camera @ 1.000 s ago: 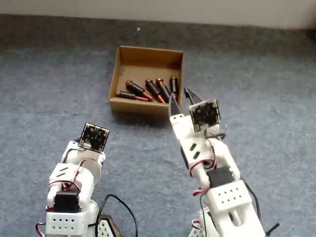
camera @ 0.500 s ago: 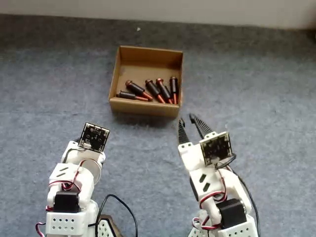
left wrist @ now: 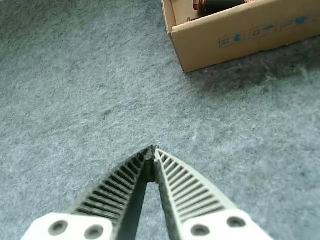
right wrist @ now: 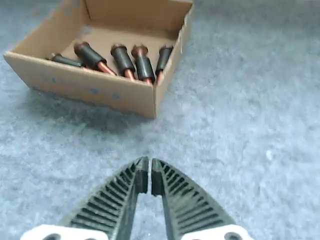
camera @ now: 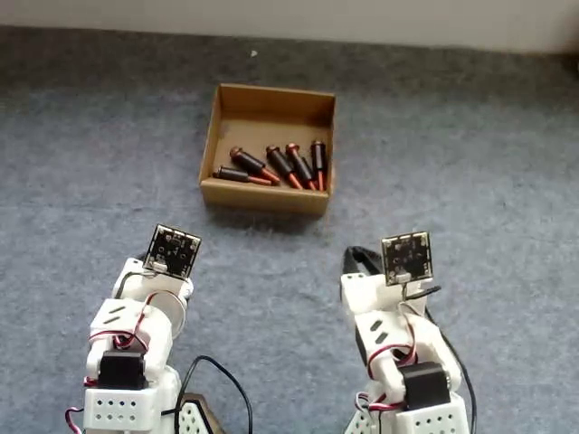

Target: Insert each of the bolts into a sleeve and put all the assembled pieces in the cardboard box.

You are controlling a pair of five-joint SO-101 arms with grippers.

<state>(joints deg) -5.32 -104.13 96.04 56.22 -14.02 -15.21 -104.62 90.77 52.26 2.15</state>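
Entry: withdrawal of the right arm. Over the last second the right gripper [camera: 359,261] is pulled back from the right wall of the cardboard box [camera: 262,195], where it was seen with jaws spread. It is now folded close to its base at the lower right of the high view, well apart from the box. Its jaws are brought together, tips nearly touching, with nothing between them.

The left gripper [left wrist: 151,152] is unchanged at the lower left. Its jaws are likewise closed on nothing, above the grey carpet [camera: 470,163].

Five assembled pieces [camera: 276,165] are counted in the box, lying side by side in its lower half with copper ends toward the front wall. Whether each bolt is fully seated in its sleeve cannot be settled from these views.

Judgement: the retreat with an empty pincer suggests the last deposit is made and the task is at or near its end.

A black cable [camera: 222,375] is noted looping between the arm bases at the bottom edge. It lies well apart from the box and is judged no obstruction.
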